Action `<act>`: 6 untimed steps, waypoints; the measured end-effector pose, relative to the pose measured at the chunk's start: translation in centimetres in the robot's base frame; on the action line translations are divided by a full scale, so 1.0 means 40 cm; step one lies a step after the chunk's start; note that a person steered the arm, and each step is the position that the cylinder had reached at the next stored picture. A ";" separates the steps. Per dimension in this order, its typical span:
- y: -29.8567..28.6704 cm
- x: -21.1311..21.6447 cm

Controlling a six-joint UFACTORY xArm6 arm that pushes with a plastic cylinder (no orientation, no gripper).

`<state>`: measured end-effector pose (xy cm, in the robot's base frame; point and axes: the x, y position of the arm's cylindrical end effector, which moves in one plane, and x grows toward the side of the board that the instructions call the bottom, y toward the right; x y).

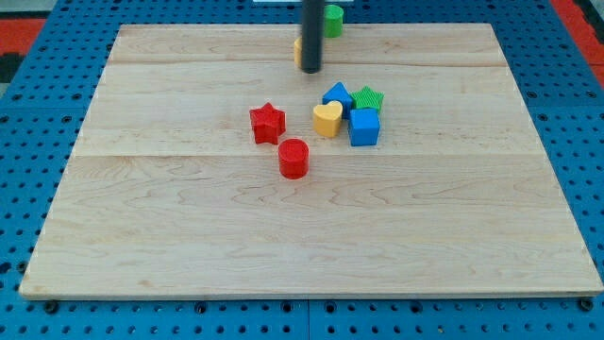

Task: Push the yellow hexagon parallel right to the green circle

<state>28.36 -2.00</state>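
The green circle (333,19) stands at the board's top edge, just right of the rod. The yellow hexagon (297,52) is mostly hidden behind the rod; only a sliver shows at the rod's left side. My tip (310,71) rests on the board directly in front of the yellow hexagon, touching or nearly touching it, below and left of the green circle.
A cluster lies below my tip: a blue triangle block (337,95), a green star (369,98), a yellow heart (327,119) and a blue cube (364,127). A red star (267,123) and a red cylinder (293,158) lie to their left.
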 end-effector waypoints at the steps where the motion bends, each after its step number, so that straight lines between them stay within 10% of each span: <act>1: -0.016 -0.054; 6: 0.398 -0.146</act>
